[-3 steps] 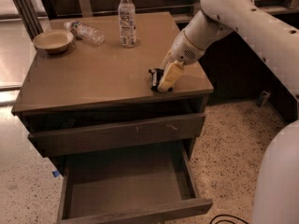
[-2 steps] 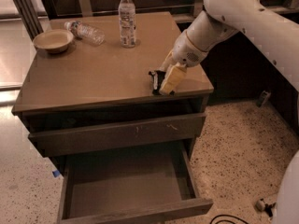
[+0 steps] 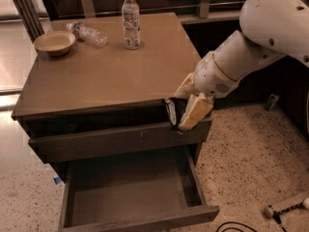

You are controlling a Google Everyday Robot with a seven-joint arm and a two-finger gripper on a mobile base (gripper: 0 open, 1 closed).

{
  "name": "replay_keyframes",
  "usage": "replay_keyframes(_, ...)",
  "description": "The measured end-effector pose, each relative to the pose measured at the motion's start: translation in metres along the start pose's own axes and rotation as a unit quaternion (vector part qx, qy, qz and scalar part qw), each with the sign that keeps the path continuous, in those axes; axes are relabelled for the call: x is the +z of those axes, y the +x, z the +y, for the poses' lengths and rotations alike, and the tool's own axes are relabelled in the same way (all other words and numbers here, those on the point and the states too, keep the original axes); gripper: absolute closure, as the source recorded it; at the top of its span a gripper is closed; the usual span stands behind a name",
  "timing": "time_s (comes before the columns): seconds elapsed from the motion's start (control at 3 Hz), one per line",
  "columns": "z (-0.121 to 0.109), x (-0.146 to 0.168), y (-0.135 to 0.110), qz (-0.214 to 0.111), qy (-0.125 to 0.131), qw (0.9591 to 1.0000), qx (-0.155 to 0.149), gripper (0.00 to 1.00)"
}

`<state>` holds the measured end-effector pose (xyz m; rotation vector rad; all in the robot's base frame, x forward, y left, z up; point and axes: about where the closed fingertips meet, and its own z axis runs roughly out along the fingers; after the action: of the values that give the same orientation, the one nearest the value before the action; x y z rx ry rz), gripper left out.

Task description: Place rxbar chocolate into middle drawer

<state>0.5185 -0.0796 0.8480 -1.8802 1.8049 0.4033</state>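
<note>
Brown desk (image 3: 106, 76) on speckled floor (image 3: 251, 144). My gripper (image 3: 182, 116) pinches the bar (image 3: 171, 113) at the desk's near right edge, above the open drawer (image 3: 140, 220). Released here, it may catch the upper drawer (image 3: 120, 141) front.

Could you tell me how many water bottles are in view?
2: upright bottle at the back, lying bottle beside the bowl; gripper holds rxbar chocolate at the front edge.

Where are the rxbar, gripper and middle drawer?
rxbar (image 3: 171, 113): camera view, middle of black wrapper.
gripper (image 3: 181, 111): camera view, between its fingertips, just right of rxbar.
middle drawer (image 3: 128, 190): camera view, bare floor.
</note>
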Motion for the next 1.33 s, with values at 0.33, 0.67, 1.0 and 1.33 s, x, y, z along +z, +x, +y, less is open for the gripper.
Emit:
replay_keyframes(0.33,0.042,0.04,0.029,-0.005,-0.033,0.9994,0.005,1.0)
replay_keyframes(0.67,0.042,0.041,0.03,-0.004,-0.032,0.9995,0.003,1.0)
replay_keyframes(1.0,0.04,0.067,0.045,0.012,-0.016,0.9997,-0.011,1.0)
replay_keyframes(1.33,0.041,0.126,0.069,0.009,-0.005,0.9995,-0.031,1.0)
